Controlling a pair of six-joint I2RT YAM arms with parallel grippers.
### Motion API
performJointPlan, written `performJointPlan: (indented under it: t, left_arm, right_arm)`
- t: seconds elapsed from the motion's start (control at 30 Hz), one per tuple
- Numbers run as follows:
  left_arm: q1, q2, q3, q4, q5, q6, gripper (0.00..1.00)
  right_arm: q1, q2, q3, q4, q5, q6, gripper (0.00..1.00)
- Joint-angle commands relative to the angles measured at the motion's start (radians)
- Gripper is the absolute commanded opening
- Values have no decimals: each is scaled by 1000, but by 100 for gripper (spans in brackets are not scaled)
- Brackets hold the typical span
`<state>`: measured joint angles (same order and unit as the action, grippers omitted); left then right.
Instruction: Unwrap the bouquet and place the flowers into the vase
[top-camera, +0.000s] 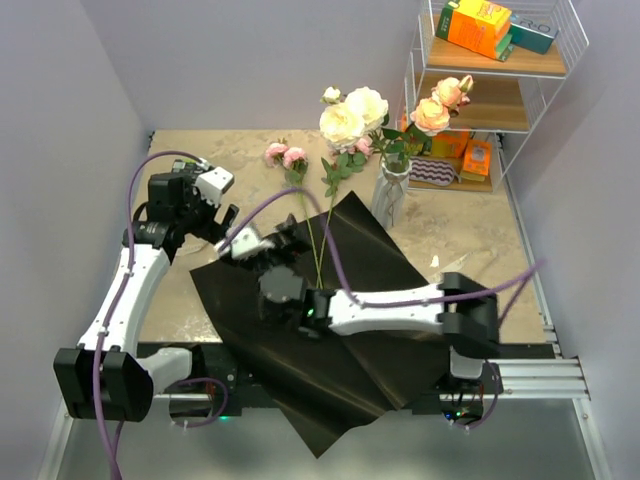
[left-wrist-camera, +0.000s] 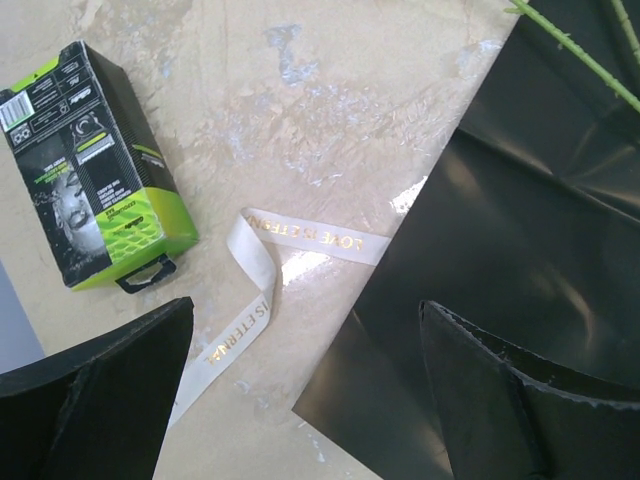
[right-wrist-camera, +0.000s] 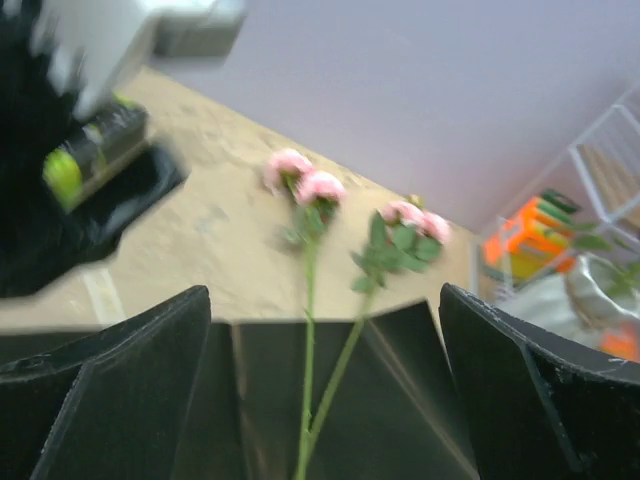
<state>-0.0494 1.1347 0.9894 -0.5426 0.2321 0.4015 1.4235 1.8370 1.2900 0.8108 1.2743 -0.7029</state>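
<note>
Right now the R end effector (right-wrist-camera: 325, 290) is released: fingers (right-wrist-camera: 130, 370) spread wide, nothing clamped. It hangs high over the black paper sheet (top-camera: 300, 390), pointing twd the back wall. Two loose flowers (right-wrist-camera: 320, 187) lie below it. Their green stems run side by side on the sheet, btwn the fingers in the wrist view but touching neither. Their pink blooms rest past the sheet's far edge on the tabletop (top-camera: 200, 150).

L end effector (left-wrist-camera: 307, 303) is also released, fingers wide, nothing held; it hovers at the sheet's left edge. Beneath it a beige ribbon (left-wrist-camera: 265, 270) w/ gold lettering lies loose on the tabletop, one end at the sheet's edge. A green-and-black box (left-wrist-camera: 95, 165) lies flat just left of the ribbon.

Sheet is spread open, its near corner reaching past the tabletop's near edge. Vase (top-camera: 390, 195) stands upright at the sheet's far corner, holding cream and peach roses (top-camera: 350, 115). White wire shelf (top-camera: 500, 110) w/ orange boxes (top-camera: 478, 25) is just beside the vase, at back right.
</note>
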Motion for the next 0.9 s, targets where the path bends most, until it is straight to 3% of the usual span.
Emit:
performJointPlan:
  t: [0.0,0.1,0.2,0.33,0.53,0.87]
  left_arm:
    - [19,7,37,56,-27,-27,99]
    - [40,29,35,82,-46,-44,99]
    - [81,66,54,95,-43,-87,99]
    - [108,63,71,116,-14,-127,99]
    - [112,22,77,116,68,-128,99]
    - [112,2,61,89,113,-104,99]
  right_arm:
    - [-120,-193,71,-531,-305,615,99]
    - [-144,-162,100,-633,-392,615,99]
    - [-210,-156,105,-749,-456,736,99]
    - [-339,-141,54,-821,-685,878,96]
    - [-423,24,134,-941,-737,911,74]
    - [-503,194,187,-898,-782,922,74]
